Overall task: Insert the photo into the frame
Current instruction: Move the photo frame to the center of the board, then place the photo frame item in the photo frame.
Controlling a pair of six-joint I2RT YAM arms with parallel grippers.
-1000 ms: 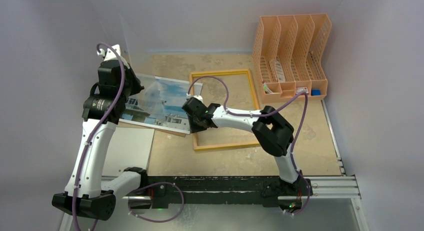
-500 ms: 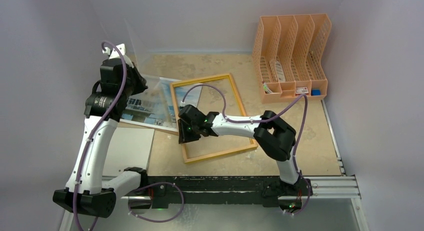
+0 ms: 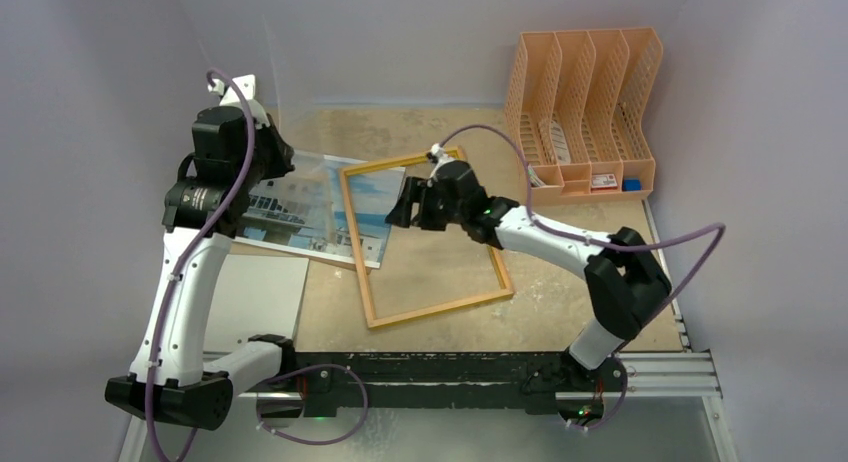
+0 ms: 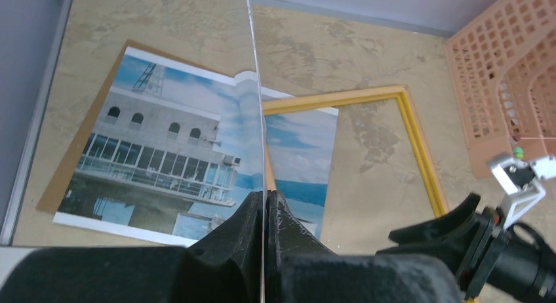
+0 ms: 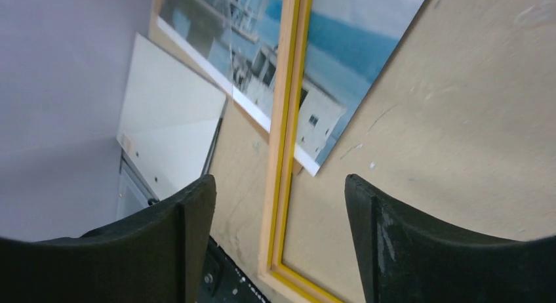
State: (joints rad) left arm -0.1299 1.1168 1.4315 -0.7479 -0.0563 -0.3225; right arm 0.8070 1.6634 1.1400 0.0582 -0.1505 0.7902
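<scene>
Bare worktop (image 3: 545,317) at lower right and inside the frame (image 3: 357,244) opening is passable. Right arm (image 3: 545,237) crosses the frame's right rail, right hand (image 3: 397,202) fingers spread over the upper opening. Upper left blocked: left hand (image 4: 264,201) pinches upright clear pane (image 4: 252,86) above photo (image 3: 300,207). Rack (image 3: 585,102) walls off upper right.

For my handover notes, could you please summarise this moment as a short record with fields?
photo: face up on the table, picture side showing
frame: lying flat, its left rail across the photo's right end
left gripper: shut on an upright clear sheet
right gripper: open, empty, above the frame
file rack: far right corner
task status: photo not yet in the frame
</scene>
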